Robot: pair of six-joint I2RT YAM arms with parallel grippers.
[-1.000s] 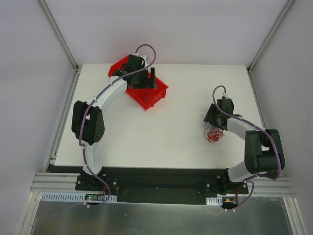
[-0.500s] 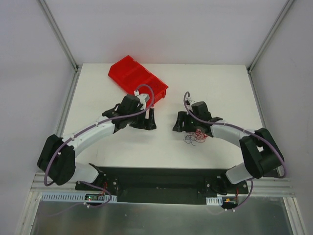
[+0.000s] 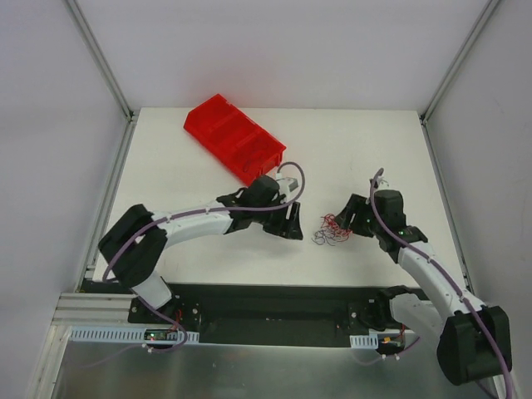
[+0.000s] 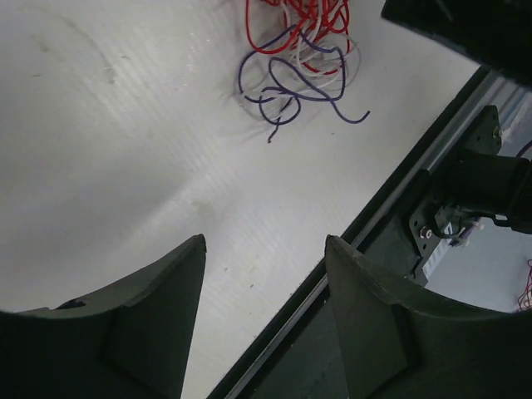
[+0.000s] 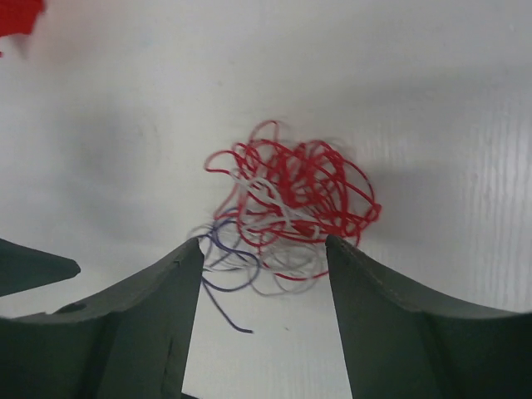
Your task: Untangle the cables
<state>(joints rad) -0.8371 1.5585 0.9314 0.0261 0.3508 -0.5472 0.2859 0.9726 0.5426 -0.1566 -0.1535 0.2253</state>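
Note:
The cables [image 3: 331, 231] lie as a small tangle of thin red, whitish and purple wires on the white table, between the two grippers. In the right wrist view the tangle [image 5: 287, 199] sits just ahead of my open right gripper [image 5: 264, 243], with its lower loops between the fingertips. In the left wrist view the tangle [image 4: 299, 50] is at the top, well ahead of my open, empty left gripper [image 4: 264, 241]. My left gripper [image 3: 291, 226] is left of the tangle and my right gripper [image 3: 349, 220] is right of it.
A red compartment bin [image 3: 234, 138] stands at the back left of the table. The table's front edge and black base rail [image 4: 399, 208] run on the near side of the left gripper. The right arm's base [image 3: 391, 307] is at the near right.
The left arm has swung right and nearer, from the bin to just left of the tangle. The right gripper has risen a little and is just right of the tangle. The tangle still lies on the table.

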